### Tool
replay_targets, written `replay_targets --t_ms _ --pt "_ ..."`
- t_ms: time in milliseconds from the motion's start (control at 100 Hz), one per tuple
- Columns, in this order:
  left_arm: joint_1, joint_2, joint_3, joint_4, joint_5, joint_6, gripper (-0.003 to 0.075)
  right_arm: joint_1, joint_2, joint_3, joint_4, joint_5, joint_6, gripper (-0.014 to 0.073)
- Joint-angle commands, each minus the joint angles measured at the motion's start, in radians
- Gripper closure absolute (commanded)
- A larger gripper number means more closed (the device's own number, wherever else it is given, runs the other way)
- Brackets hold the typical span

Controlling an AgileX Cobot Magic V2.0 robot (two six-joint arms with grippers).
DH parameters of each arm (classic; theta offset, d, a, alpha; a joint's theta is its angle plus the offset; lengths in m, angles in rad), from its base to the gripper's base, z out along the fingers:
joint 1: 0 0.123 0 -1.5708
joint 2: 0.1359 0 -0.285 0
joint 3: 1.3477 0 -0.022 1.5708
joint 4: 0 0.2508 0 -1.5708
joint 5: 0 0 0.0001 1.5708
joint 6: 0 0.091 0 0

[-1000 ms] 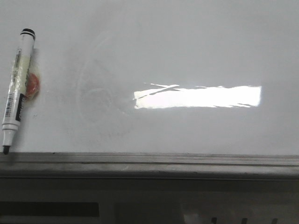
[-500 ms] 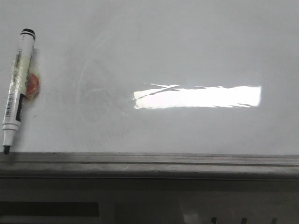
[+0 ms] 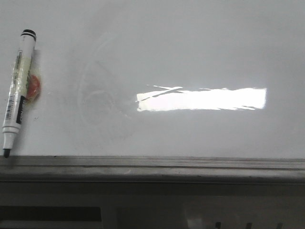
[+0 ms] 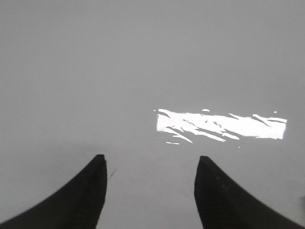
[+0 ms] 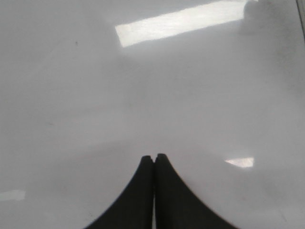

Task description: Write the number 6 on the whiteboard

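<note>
The whiteboard point(image 3: 200, 52) fills the front view, glossy white-grey with faint erased smudges near the left middle and a grey metal rail point(image 3: 152, 167) along its near edge. No black number 6 shows on it. A white marker point(image 3: 18, 90) with a black cap and its black tip uncapped lies at the far left, tip toward the rail, beside a small orange-red thing point(image 3: 33, 88). Neither gripper shows in the front view. In the left wrist view my left gripper point(image 4: 151, 164) is open and empty over bare board. In the right wrist view my right gripper point(image 5: 154, 158) is shut and empty over bare board.
A bright rectangular light reflection point(image 3: 202, 99) lies across the board's middle. It also shows in the left wrist view point(image 4: 221, 125) and the right wrist view point(image 5: 181, 20). Below the rail is a grey frame with dark slots point(image 3: 50, 213).
</note>
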Motion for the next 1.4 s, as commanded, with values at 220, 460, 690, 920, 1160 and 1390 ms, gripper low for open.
replay_targets --t_ms 220,460,690,920,1160,1390 --pt "-0.007 0.019 -0.029 0.082 -0.102 -0.001 0.0332 -0.001 0.015 -0.037 0.003 -0.101 -0.005 0.0657" --pt "-0.062 0.019 -0.029 0.093 -0.102 0.000 0.0332 -0.001 0.015 -0.037 0.003 -0.103 -0.005 0.0657" --pt "-0.285 0.056 -0.029 0.121 -0.141 0.000 0.0332 -0.001 0.015 -0.037 0.003 -0.103 -0.005 0.0657" --pt "-0.527 0.152 -0.029 0.052 -0.162 0.000 0.0332 -0.001 0.015 -0.037 0.003 -0.103 -0.005 0.0657" --pt "-0.632 0.299 -0.029 -0.074 -0.167 0.000 0.0332 -0.001 0.015 -0.037 0.003 -0.103 -0.005 0.0657" --pt "-0.664 0.404 -0.029 -0.125 -0.171 0.000 0.0324 -0.001 0.015 -0.037 0.003 -0.103 -0.005 0.0657"
